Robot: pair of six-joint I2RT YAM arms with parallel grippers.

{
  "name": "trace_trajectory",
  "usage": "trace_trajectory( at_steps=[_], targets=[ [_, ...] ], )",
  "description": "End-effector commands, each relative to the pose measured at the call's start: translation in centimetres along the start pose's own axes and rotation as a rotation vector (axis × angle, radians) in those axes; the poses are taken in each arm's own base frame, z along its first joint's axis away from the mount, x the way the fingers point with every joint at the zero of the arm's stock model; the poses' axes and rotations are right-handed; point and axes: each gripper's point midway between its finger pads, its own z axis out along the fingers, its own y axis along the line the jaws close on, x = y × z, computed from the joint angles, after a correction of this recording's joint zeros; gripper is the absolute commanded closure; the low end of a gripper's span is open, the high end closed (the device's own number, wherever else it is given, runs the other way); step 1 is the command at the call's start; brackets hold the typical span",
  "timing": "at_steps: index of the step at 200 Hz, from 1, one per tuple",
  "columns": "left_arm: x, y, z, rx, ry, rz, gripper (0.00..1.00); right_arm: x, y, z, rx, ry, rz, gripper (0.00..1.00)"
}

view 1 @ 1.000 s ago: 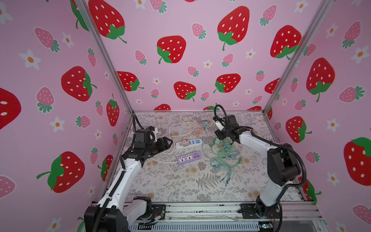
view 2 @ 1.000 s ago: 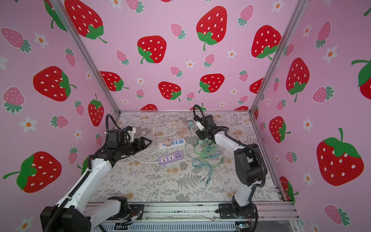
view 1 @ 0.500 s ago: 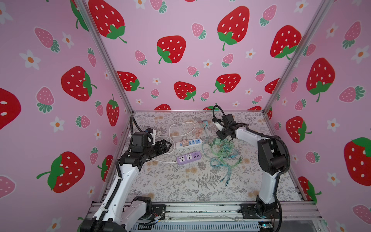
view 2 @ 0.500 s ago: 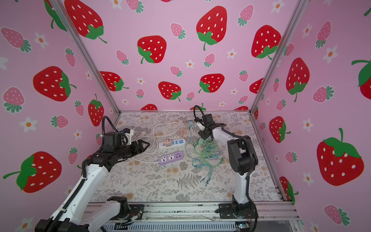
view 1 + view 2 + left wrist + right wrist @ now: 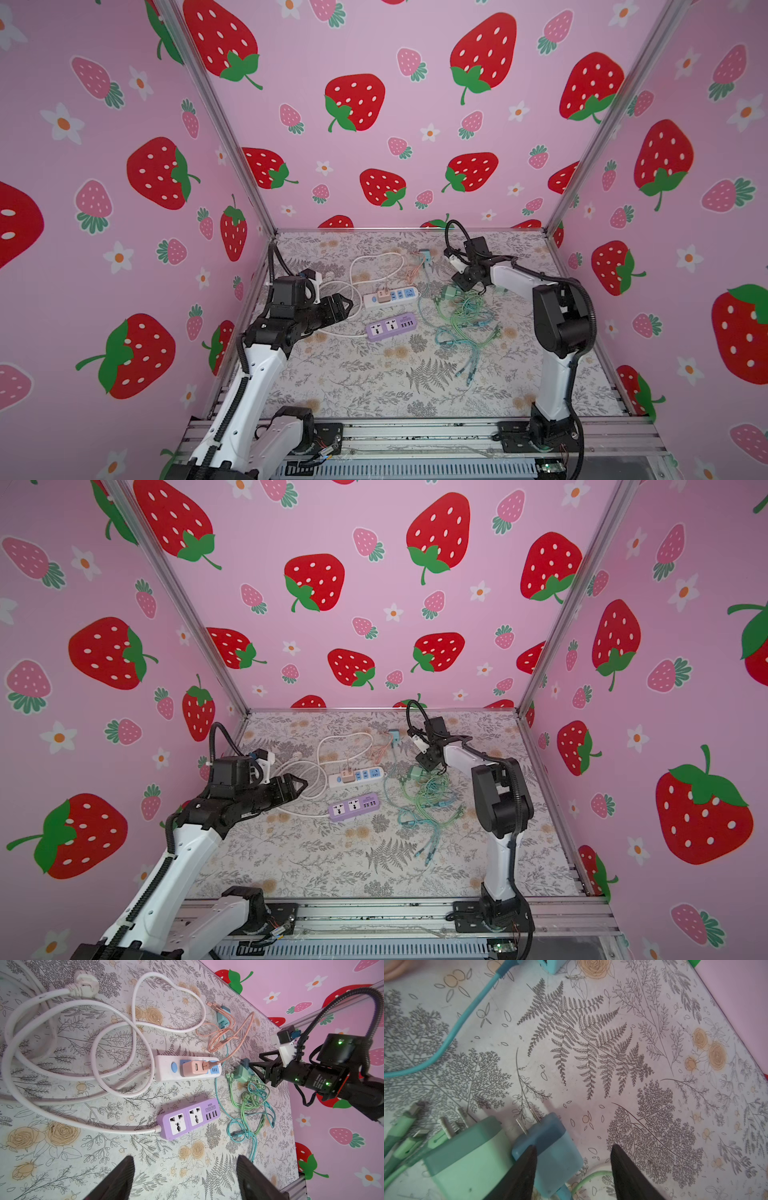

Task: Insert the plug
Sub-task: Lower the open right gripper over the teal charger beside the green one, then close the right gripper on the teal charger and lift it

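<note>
A blue plug lies on the floral table next to a green plug, prongs pointing away from my wrist. My right gripper is open and straddles the blue plug. One finger sits between the two plugs and the other stands clear of it. In both top views the right gripper is low over the green plug. The purple power strip has empty sockets. My left gripper hovers open and empty to its left.
A white power strip carries a peach charger. White cords loop at the left. Tangled green and teal cables spread right of the strips. Another blue charger lies near the back wall.
The right jaws have narrowed around the blue plug, and the right arm's elbow has swung inward. The left gripper has sunk slightly and stays open.
</note>
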Motion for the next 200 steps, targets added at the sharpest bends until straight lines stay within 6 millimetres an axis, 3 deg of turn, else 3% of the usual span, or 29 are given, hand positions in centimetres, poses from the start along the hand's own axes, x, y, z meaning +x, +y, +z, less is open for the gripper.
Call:
trace_trajectory(
  at_steps=[1, 88, 171, 200],
  targets=[
    [-0.7, -0.4, -0.6, 0.003, -0.018, 0.018, 0.20, 2.0, 2.0, 0.6, -0.095, 0.060, -0.041, 0.41],
    [-0.7, -0.6, -0.7, 0.005, -0.020, 0.023, 0.20, 3.0, 2.4, -0.5, -0.151, 0.059, -0.065, 0.43],
    [-0.9, -0.6, -0.8, 0.003, -0.023, 0.021, 0.20, 2.0, 1.7, 1.6, -0.183, 0.036, -0.027, 0.44],
    [-0.9, -0.7, -0.9, 0.007, -0.024, 0.024, 0.20, 2.5, 1.7, 2.7, -0.209, 0.059, -0.014, 0.44]
  ],
)
